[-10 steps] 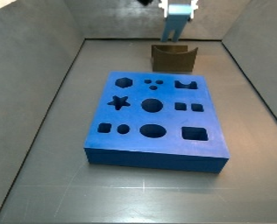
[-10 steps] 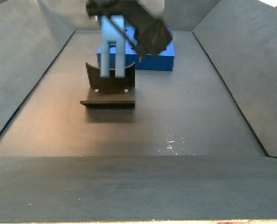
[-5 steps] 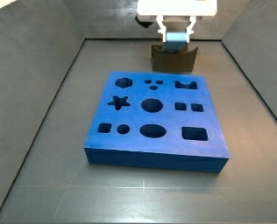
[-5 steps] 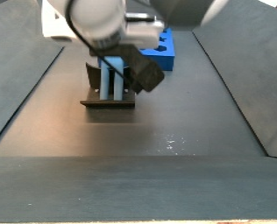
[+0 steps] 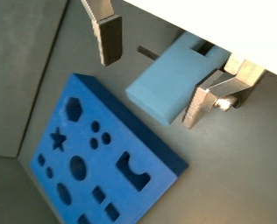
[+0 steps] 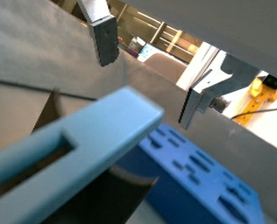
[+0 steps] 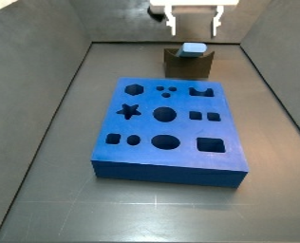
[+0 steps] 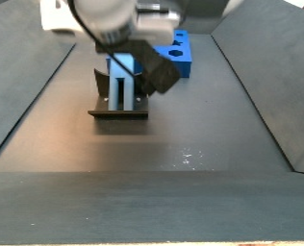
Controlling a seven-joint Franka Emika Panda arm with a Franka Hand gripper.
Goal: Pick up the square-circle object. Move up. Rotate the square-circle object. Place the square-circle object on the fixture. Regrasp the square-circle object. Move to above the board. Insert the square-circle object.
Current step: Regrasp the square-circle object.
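The square-circle object (image 7: 192, 49), a light blue-grey bar, leans at a slant in the dark fixture (image 7: 187, 66) at the far end of the floor. It also shows in a side view as a pale blue bar (image 8: 121, 81) in the fixture (image 8: 118, 106). My gripper (image 7: 196, 30) hangs open just above it, touching nothing. In both wrist views the object (image 5: 170, 79) (image 6: 82, 144) lies between the spread fingers (image 5: 104, 37) (image 6: 103, 42), clear of both pads. The bright-blue board (image 7: 165, 128) with its shaped holes lies in the middle of the floor.
Grey walls enclose the floor on three sides (image 7: 64, 85). The board (image 5: 94, 153) lies close beside the fixture in a wrist view. The arm's body (image 8: 122, 19) fills the space above the fixture in a side view.
The gripper was shut on the square-circle object at the fixture; it has opened and risen. The object stays in the fixture.
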